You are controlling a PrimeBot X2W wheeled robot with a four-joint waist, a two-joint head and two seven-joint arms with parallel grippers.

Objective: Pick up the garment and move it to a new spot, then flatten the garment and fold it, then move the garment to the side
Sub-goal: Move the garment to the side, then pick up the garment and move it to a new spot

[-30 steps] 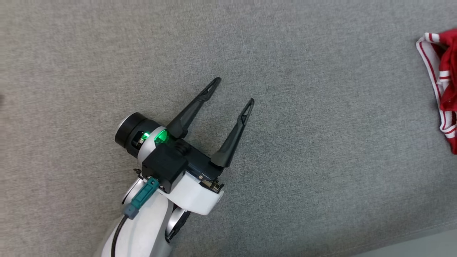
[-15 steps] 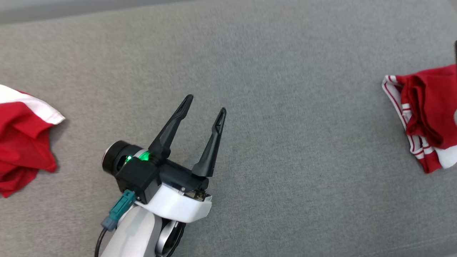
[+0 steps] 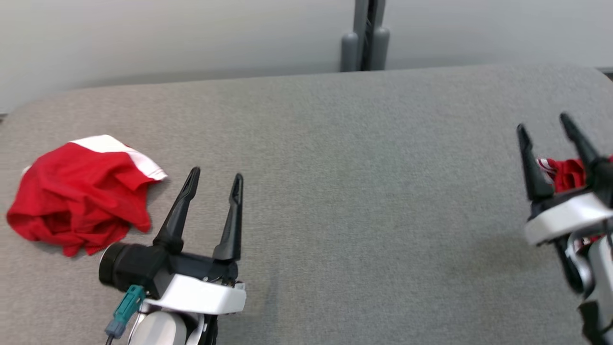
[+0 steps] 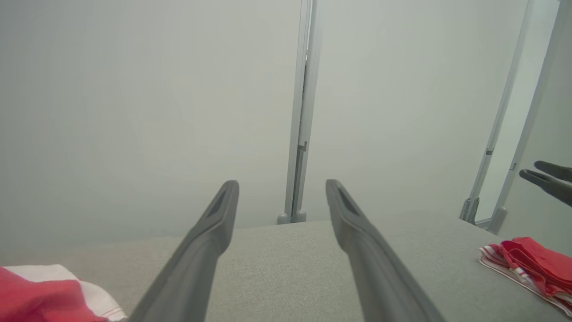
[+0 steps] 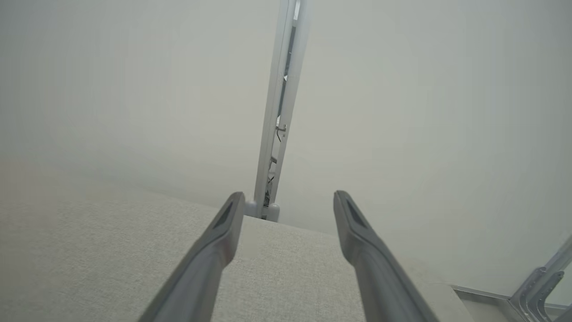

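Red crumpled garment [image 3: 76,194], white-banded, lies on the coarse grey fabric surface [image 3: 364,191] beside the empty, wide-spread left gripper [image 3: 216,175]. The right gripper [image 3: 543,122], likewise spread and empty, hides part of a striped red garment [image 3: 565,172]. The head camera has tilted upward.

L hand [image 3: 216,172], R hand [image 3: 542,120]: both splayed

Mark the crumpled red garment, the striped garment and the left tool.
crumpled red garment [image 3: 76,201], head view, middle of the red cloth.
striped garment [image 4: 532,261], left wrist view, red top fold.
left tool [image 3: 217,172], head view, midway between its fingertips.
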